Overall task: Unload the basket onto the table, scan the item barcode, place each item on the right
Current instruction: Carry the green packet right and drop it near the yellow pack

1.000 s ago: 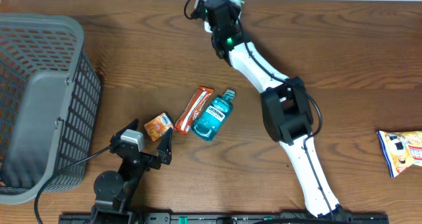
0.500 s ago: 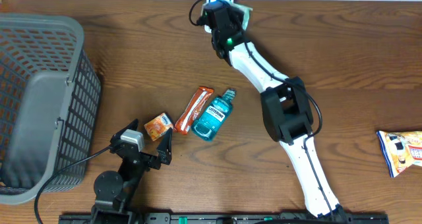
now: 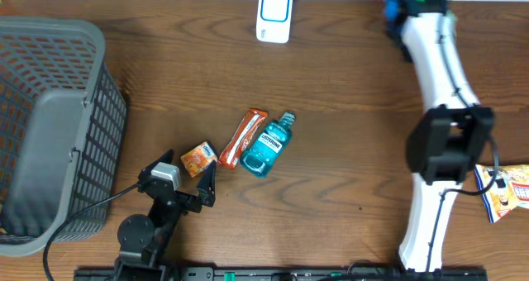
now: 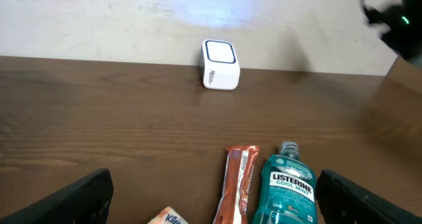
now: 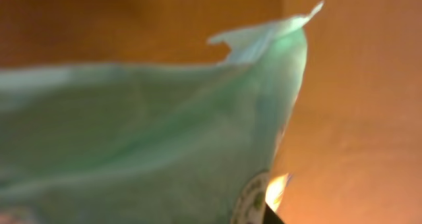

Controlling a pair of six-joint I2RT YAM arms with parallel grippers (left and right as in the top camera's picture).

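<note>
Right hand (image 3: 395,0) is clamped on a thin green packet (image 5: 151,132) at the far right edge of the surface (image 3: 165,74), well apart from the white scanner (image 3: 274,14), I'd guess taking it away to put it down on the right; left hand (image 4: 214,174) idles wide open.

I'm working over what looks like a mock shop checkout: a wooden table (image 3: 165,74) against a plain wall carries a grey mesh shopping basket (image 3: 107,116), a white barcode scanner (image 3: 274,14), and packaged goods, namely a Listerine bottle (image 3: 268,144), a snack bar (image 3: 245,137) and a crisp packet (image 3: 504,190).
</note>
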